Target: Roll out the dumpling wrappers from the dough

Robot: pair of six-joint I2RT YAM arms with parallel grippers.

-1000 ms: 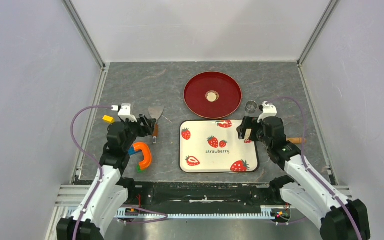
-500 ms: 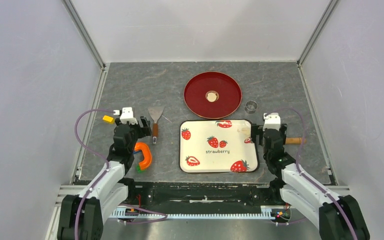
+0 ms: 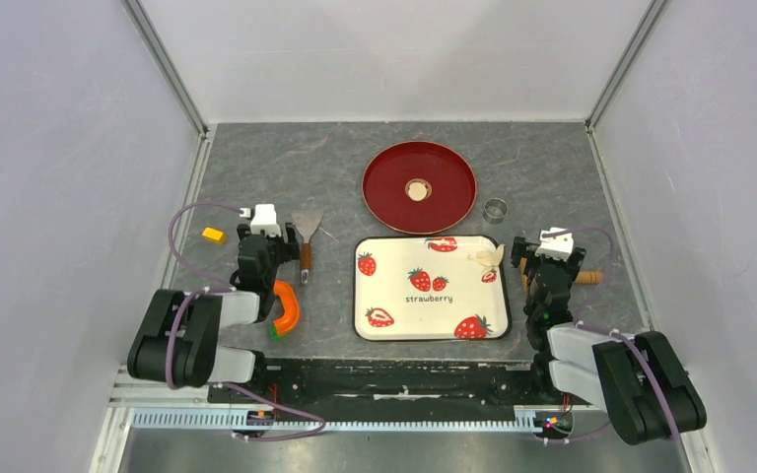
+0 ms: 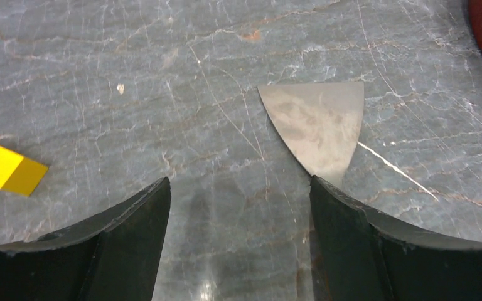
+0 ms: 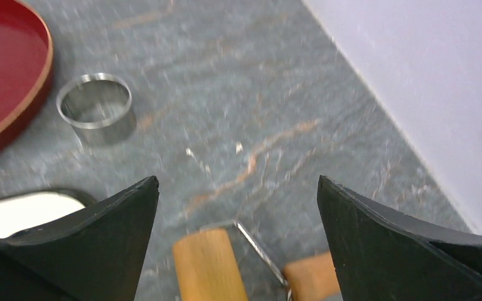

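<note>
A small round pale dumpling wrapper [image 3: 417, 189] lies in the middle of the red plate [image 3: 453, 163]. Ragged cream dough scraps [image 3: 486, 258] lie at the far right corner of the strawberry tray [image 3: 394, 296]. The tan wooden roller [image 3: 584, 278] lies on the table right of the tray, and shows just below my right gripper [image 5: 237, 182] in the right wrist view [image 5: 210, 266]. My right gripper [image 3: 544, 258] is open and empty, beside the tray's right edge. My left gripper [image 3: 262, 241] is open and empty, left of the scraper; in its wrist view [image 4: 238, 182] only bare table lies between its fingers.
A small metal ring [image 3: 495, 208] [image 5: 94, 100] stands right of the red plate. A metal scraper [image 3: 306, 232] [image 4: 317, 122] lies left of the tray. A yellow block [image 3: 214, 235] [image 4: 6, 170] is at far left. An orange curved tool [image 3: 284, 307] lies by the left arm.
Both arms have moved. My right gripper has moved off the tray's far right corner to the right, which uncovers the dough scraps there. The left gripper stayed near the scraper.
</note>
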